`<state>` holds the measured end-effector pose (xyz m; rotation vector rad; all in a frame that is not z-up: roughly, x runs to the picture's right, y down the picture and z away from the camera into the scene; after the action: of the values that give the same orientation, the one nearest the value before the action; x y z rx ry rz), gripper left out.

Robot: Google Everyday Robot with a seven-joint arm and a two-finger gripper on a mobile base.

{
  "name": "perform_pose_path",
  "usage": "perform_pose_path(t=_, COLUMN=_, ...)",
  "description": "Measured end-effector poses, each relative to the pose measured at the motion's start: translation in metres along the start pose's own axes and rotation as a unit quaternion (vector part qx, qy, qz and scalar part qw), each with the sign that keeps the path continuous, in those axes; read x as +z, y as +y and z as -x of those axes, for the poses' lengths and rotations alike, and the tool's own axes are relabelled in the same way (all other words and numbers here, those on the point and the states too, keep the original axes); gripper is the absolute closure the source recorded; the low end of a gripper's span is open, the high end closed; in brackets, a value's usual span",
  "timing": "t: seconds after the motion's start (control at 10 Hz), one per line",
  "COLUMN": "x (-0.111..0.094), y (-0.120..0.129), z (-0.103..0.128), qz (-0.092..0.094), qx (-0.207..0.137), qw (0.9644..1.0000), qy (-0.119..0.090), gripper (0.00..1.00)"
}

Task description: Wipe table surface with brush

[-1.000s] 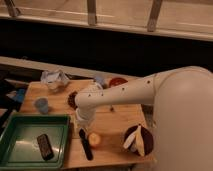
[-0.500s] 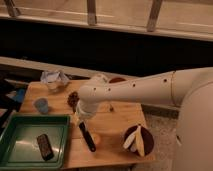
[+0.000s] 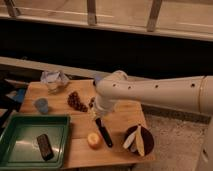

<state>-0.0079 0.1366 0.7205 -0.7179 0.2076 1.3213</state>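
Note:
The table surface [image 3: 80, 124] is a light brown wooden top in the lower left of the camera view. The brush [image 3: 104, 132] is a slim black stick held slanted above it, its lower end pointing to the front right. My gripper [image 3: 98, 115] reaches down from the white arm [image 3: 150, 92] and meets the brush's upper end, shut on it. The brush's head is hidden at the gripper. A round yellow-orange thing [image 3: 93, 140] lies just left of the brush's lower end.
A green tray [image 3: 30, 119] with a black block [image 3: 44, 146] sits at the front left. A blue cup [image 3: 42, 105], dark grapes [image 3: 76, 101] and a crumpled clear bag [image 3: 55, 80] lie behind. A dark bowl with pale slices [image 3: 137, 141] stands at the front right corner.
My arm and gripper have swept to the right across the table, carrying the brush with them. The brush is now right of the yellow-orange thing instead of left of it.

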Motion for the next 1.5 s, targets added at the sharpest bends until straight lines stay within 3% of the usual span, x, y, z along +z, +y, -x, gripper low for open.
perform_pose_path(t=0.2, x=0.001, y=-0.030, z=-0.005, qz=-0.013, qx=0.025, qw=0.9996, qy=0.009, gripper=1.00)
perform_pose_path(t=0.5, x=0.019, y=-0.060, z=-0.015, qz=-0.013, qx=0.060, qw=0.9976, qy=0.033, gripper=1.00)
perform_pose_path(t=1.0, x=0.019, y=-0.060, z=-0.014, qz=-0.012, qx=0.058, qw=0.9977, qy=0.032, gripper=1.00)
perform_pose_path(t=1.2, x=0.025, y=-0.048, z=-0.015, qz=-0.020, qx=0.043, qw=0.9979, qy=0.044, gripper=1.00)
perform_pose_path(t=1.5, x=0.037, y=-0.020, z=-0.036, qz=-0.030, qx=0.024, qw=0.9967, qy=0.071, gripper=1.00)
